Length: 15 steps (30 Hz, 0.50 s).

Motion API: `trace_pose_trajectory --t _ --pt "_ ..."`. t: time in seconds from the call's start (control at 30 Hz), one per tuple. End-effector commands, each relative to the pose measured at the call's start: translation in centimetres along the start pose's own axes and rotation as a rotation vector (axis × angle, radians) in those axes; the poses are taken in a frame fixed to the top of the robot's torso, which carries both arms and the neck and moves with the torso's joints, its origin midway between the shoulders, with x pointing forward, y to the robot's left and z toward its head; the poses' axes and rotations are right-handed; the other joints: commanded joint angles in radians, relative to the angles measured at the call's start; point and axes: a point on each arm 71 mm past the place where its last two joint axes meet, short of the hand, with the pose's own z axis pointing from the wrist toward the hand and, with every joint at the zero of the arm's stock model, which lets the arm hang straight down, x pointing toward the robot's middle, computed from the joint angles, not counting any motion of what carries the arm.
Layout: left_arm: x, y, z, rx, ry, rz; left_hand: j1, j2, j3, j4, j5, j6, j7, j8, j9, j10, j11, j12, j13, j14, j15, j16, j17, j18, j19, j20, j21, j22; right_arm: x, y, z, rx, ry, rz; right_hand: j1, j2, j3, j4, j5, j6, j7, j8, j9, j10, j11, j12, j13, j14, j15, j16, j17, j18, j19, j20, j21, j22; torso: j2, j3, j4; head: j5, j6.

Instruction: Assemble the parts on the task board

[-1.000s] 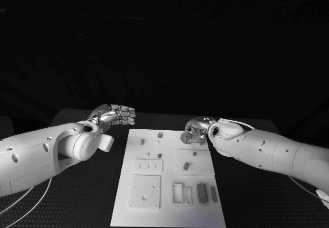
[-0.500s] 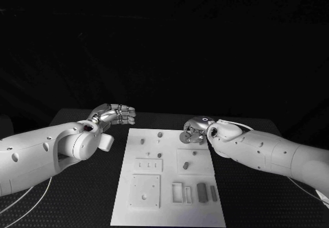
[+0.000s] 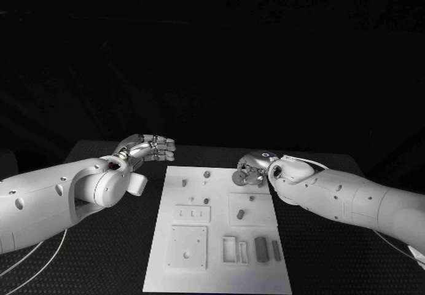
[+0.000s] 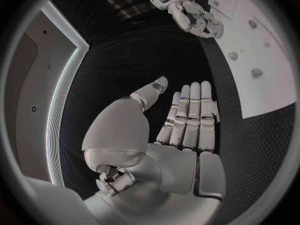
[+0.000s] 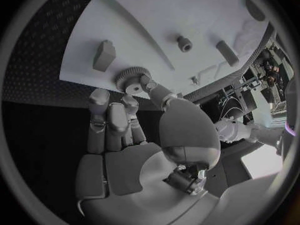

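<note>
The white task board (image 3: 217, 270) lies in the middle of the black table. My right hand (image 3: 254, 167) hovers over the board's far right edge and pinches a small toothed gear (image 3: 241, 177) between thumb and fingers. In the right wrist view the gear (image 5: 129, 80) hangs just above the board (image 5: 156, 15), near a small block (image 5: 104, 55) and a short peg (image 5: 184, 43). My left hand (image 3: 148, 147) is off the board's far left corner. Its fingers (image 4: 189, 117) are partly curled and hold nothing.
Several small pegs (image 3: 206, 174) stand at the board's far end. An oval piece (image 3: 241, 214) sits on a raised square at mid right. Two dark bars (image 3: 261, 248) lie near the front right beside a slotted frame (image 3: 230, 247). Black table surface surrounds the board.
My right forearm has shifted very slightly while the gear stays pinched at the same spot. The left hand has not moved.
</note>
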Motion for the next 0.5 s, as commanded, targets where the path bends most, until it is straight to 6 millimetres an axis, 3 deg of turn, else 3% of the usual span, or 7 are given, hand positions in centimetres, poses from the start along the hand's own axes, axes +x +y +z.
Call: trace_pose_trajectory --t 0.03,0.5 --pt "0.0 -0.2 0.0 0.011 0.01 0.001 -0.002 0.0 -0.001 0.005 -0.004 -0.005 -0.001 -0.007 0.001 -0.001 -0.003 -0.007 0.002 0.0 0.002 -0.004 0.002 0.004 -0.005 0.002 -0.003 0.001 0.7 0.4 -0.5 0.001 -0.013 -0.027 -0.004 0.002 -0.004 -0.003 0.001 0.113 0.016 0.007 0.013 0.005 -0.004 0.007 -0.002 0.003 -0.007 0.006 0.004 0.069 -0.003 -0.005 0.007 0.019 -0.001 -0.0012 0.0002 -0.001 0.002" --pt "-0.1 -0.2 -0.1 0.012 0.005 0.002 -0.001 -0.001 -0.001 0.005 -0.004 -0.005 -0.001 -0.007 0.001 -0.001 -0.003 -0.007 0.002 0.0 0.002 -0.005 0.003 0.004 -0.005 0.002 -0.004 0.002 -2.1 2.6 -0.5 -0.034 -0.152 -0.064 -0.006 -0.014 -0.007 -0.001 0.001 0.122 0.012 0.009 0.015 0.012 -0.008 0.007 -0.009 0.007 -0.01 0.01 0.011 0.069 0.002 -0.008 0.013 0.019 -0.001 0.0006 -0.0013 -0.001 0.012"
